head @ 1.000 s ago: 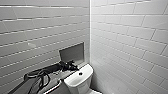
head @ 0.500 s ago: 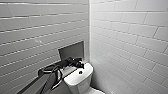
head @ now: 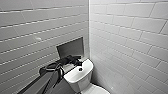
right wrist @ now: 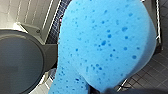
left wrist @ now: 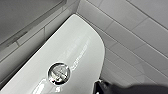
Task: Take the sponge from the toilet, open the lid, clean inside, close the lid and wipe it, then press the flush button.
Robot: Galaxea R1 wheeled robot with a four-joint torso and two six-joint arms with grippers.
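The white toilet (head: 82, 80) stands in the corner, with its tank top (left wrist: 75, 50) up against the tiled wall. The flush button (head: 80, 69) sits in the middle of the tank top and looks round and shiny in the left wrist view (left wrist: 58, 73). My left gripper (head: 78, 62) hangs just above the tank's rear left, a short way from the button. A bright blue sponge (right wrist: 105, 45) looms close in the right wrist view, held in my right gripper. A strip of the white lid (head: 98, 90) shows at the bottom of the head view.
Grey-white tiled walls (head: 125, 37) close in on two sides. A dark recessed panel (head: 70, 47) sits in the left wall behind the tank. Beside the sponge are a dark grey round shape (right wrist: 20, 60) and a dark tiled floor (right wrist: 155, 72).
My left arm has reached further to the right, toward the tank top. The toilet stays where it was.
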